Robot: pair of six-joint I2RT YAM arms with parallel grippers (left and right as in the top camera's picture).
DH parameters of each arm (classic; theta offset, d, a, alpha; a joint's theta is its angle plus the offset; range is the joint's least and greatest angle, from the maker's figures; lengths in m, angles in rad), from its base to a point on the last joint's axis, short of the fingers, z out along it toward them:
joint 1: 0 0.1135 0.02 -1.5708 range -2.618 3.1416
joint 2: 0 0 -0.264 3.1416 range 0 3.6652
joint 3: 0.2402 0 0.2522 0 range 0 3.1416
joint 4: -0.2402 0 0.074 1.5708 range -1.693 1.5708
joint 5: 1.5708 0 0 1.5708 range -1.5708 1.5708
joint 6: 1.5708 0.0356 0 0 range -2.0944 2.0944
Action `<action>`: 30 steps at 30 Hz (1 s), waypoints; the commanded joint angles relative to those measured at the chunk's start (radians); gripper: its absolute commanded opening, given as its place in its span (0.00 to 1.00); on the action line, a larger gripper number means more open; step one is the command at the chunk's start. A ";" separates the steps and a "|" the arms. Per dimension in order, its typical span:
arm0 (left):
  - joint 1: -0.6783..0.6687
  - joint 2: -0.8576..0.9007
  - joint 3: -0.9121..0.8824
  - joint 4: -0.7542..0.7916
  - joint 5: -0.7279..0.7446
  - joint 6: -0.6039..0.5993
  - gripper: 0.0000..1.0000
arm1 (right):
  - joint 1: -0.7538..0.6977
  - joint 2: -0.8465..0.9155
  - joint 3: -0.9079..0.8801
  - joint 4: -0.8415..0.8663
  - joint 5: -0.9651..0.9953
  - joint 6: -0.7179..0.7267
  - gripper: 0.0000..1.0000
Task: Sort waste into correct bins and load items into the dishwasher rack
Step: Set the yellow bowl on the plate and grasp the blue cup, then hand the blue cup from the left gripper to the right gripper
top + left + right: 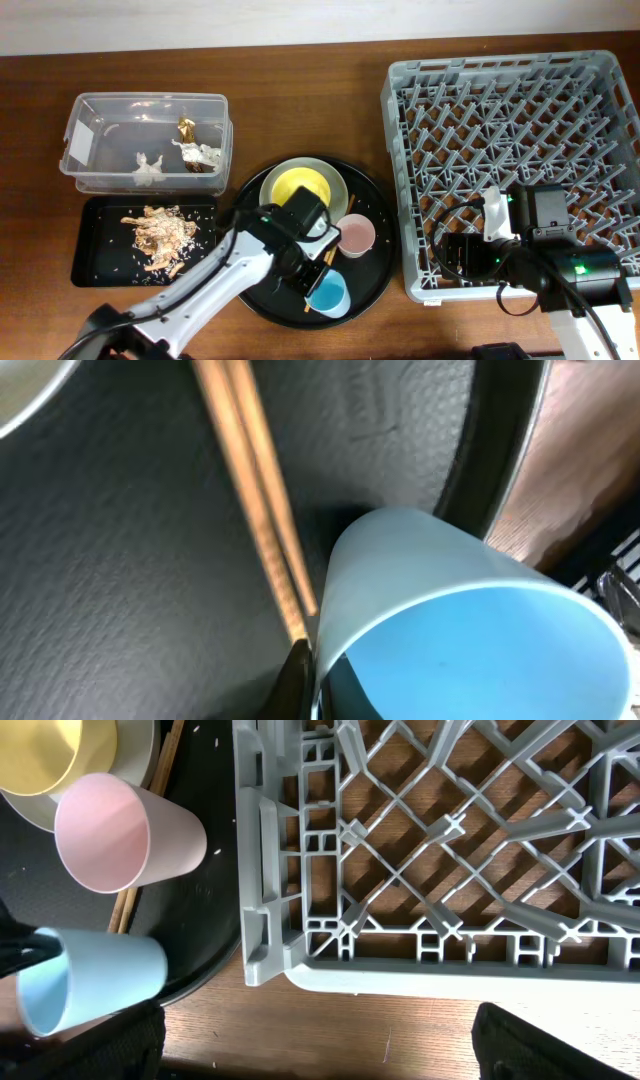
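Left gripper [316,285] pinches the blue cup [328,296] by its rim, ready to lift to the rack [397,150]; right gripper [320,1042] spread

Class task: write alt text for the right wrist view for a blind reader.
The empty corner of a grey dishwasher rack fills the right; left of it, a pink cup and a blue cup sit on a black tray.

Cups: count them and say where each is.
2. The blue cup is at the round tray's front edge; the pink cup is on its right side, beside the plate.
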 commanded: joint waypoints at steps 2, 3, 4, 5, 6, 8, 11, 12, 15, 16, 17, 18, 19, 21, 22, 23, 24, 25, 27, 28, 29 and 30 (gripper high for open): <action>0.146 -0.192 0.105 -0.041 0.010 -0.014 0.00 | 0.004 -0.004 0.019 0.007 0.035 0.005 0.99; 0.205 -0.239 0.111 -0.011 0.010 -0.035 0.00 | 0.005 -0.003 0.019 0.014 0.040 0.005 0.99; 0.275 -0.271 0.111 0.035 0.030 -0.072 0.00 | 0.005 0.003 0.019 0.040 0.035 0.006 0.99; 0.327 -0.277 0.111 0.073 0.085 -0.092 0.00 | 0.005 0.011 0.018 0.064 0.016 0.017 0.99; 0.394 -0.269 0.108 0.137 0.197 -0.140 0.00 | 0.005 0.027 0.018 0.093 -0.047 0.016 0.99; 0.464 -0.211 0.105 0.298 0.467 -0.191 0.00 | 0.005 0.080 0.018 0.140 -0.214 -0.022 0.99; 0.471 -0.069 0.105 0.479 0.812 -0.226 0.00 | 0.005 0.194 0.018 0.185 -0.587 -0.180 0.99; 0.470 -0.025 0.105 0.531 0.907 -0.249 0.00 | 0.005 0.221 0.018 0.200 -0.673 -0.223 0.99; 0.457 0.064 0.105 0.617 1.022 -0.295 0.00 | 0.005 0.288 0.018 0.293 -0.827 -0.245 0.99; 0.445 0.079 0.105 0.628 1.034 -0.297 0.00 | 0.005 0.308 0.018 0.346 -0.902 -0.269 0.99; 0.435 0.079 0.105 0.630 1.033 -0.297 0.00 | 0.005 0.320 0.018 0.378 -0.956 -0.282 0.99; 0.420 0.079 0.105 0.640 1.034 -0.307 0.00 | 0.005 0.333 0.018 0.417 -1.019 -0.282 0.98; 0.397 0.079 0.105 0.655 1.033 -0.325 0.00 | 0.005 0.358 0.018 0.492 -1.125 -0.281 0.99; 0.356 0.079 0.105 0.674 1.037 -0.346 0.00 | 0.005 0.374 0.018 0.526 -1.156 -0.281 0.99; 0.350 0.079 0.105 0.674 1.037 -0.346 0.00 | 0.005 0.374 0.018 0.536 -1.177 -0.281 0.99; 0.349 0.079 0.105 0.677 1.037 -0.346 0.00 | 0.005 0.374 0.018 0.544 -1.197 -0.281 1.00; 0.349 0.079 0.105 0.678 1.037 -0.350 0.00 | 0.005 0.374 0.018 0.551 -1.218 -0.282 1.00; 0.348 0.079 0.105 0.683 1.037 -0.354 0.00 | 0.006 0.374 0.018 0.552 -1.218 -0.282 0.96; 0.349 0.079 0.105 0.716 1.037 -0.383 0.00 | 0.006 0.374 0.018 0.550 -1.218 -0.281 0.86; 0.349 0.079 0.105 0.735 1.037 -0.395 0.00 | 0.006 0.374 0.018 0.548 -1.218 -0.281 0.84; 0.349 0.079 0.105 0.765 1.037 -0.418 0.00 | 0.005 0.374 0.018 0.543 -1.218 -0.281 0.85; 0.349 0.079 0.105 0.786 1.037 -0.435 0.00 | 0.005 0.374 0.018 0.542 -1.218 -0.281 0.85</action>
